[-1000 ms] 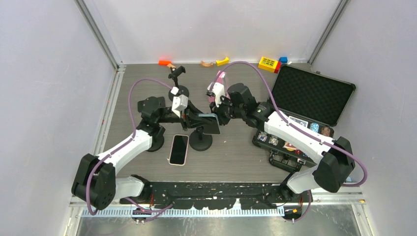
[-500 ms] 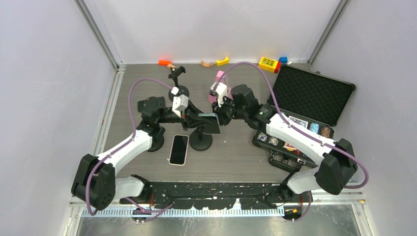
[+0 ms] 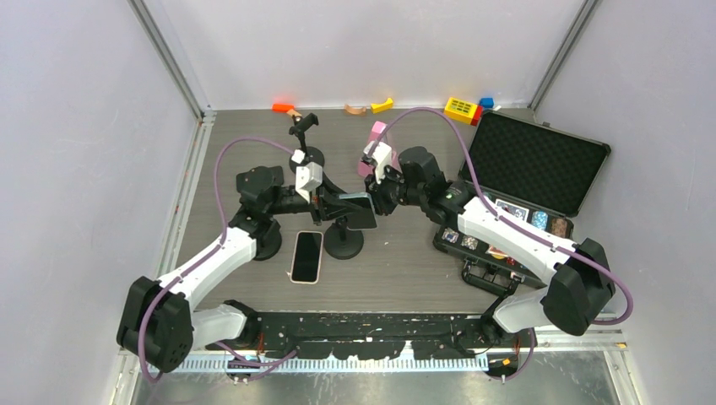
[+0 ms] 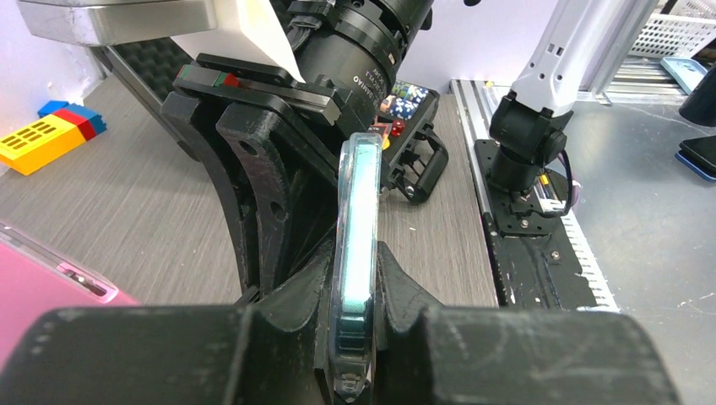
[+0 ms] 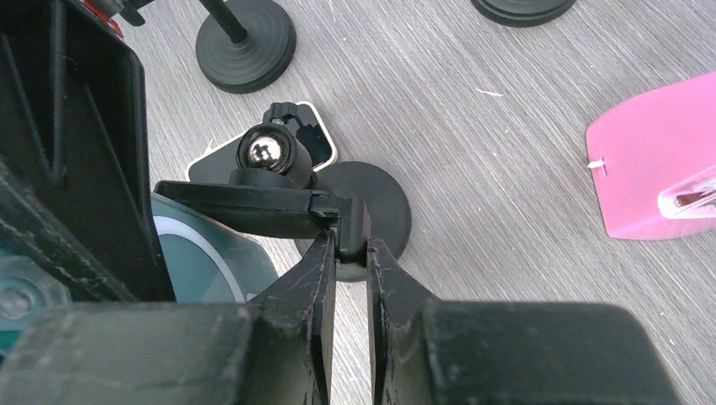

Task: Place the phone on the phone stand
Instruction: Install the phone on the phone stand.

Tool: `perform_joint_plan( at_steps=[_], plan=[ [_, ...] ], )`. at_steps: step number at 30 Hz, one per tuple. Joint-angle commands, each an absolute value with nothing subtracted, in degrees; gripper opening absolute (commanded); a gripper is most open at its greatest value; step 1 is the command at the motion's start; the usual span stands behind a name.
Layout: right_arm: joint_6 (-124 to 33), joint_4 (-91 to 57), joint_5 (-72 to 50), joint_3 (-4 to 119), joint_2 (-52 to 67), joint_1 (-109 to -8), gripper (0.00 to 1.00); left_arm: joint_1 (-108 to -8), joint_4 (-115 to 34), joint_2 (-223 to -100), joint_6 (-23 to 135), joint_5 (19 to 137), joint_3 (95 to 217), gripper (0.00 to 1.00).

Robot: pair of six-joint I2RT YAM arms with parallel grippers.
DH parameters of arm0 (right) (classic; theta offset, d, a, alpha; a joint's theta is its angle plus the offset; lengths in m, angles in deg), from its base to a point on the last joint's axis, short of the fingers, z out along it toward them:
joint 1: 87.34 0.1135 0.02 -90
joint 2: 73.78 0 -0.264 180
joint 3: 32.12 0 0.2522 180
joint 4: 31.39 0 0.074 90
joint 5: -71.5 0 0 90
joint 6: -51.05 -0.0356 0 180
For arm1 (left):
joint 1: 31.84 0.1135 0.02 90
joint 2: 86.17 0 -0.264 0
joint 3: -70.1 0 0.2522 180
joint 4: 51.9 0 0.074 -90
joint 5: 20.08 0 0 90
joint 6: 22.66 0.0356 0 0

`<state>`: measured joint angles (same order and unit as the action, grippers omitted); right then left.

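Overhead: left gripper point(image 3: 331, 201) clamped on phone point(image 3: 363, 215), carrying it above phone stand point(image 3: 344, 243). Right gripper point(image 3: 378, 201) reaches in opposite, apparently steadying stand.
Left wrist: phone pinched by thin edges between fingers point(image 4: 401, 291), leaving faces free for seating.
Right wrist: jaws shut on cradle point(image 5: 245, 207) tab, likely stopping ball joint point(image 5: 264, 150) swivelling.

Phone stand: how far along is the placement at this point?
Done: the phone is off the table, pinched edge-on in the left gripper. In hand: the right gripper is shut on the stand's holder, steadying it beside the phone. Left: seat the phone in the holder and release both.
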<state>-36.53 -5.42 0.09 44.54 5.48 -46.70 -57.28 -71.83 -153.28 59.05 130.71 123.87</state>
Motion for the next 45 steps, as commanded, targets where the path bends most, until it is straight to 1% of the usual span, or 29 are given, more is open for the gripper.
perform_joint_plan(
  at_steps=[1,18,28,45],
  plan=[
    [-38.7,-5.8,-8.5,43.1,3.3,-50.7,0.0,-55.2,-62.6,-151.7,60.7,126.3,122.5,0.0],
    [-37.7,-6.9,-9.8,41.9,1.7,-51.7,0.0,-55.1,-55.1,-151.2,62.5,117.8,123.3,0.0],
    [-36.5,-7.6,-11.7,41.2,0.9,-52.0,0.0,-55.1,-47.5,-151.1,63.1,111.1,125.3,0.0],
    [-37.3,-8.3,-14.0,40.7,0.4,-52.6,0.0,-55.1,-47.2,-151.3,60.9,103.5,124.2,0.0]
  ],
)
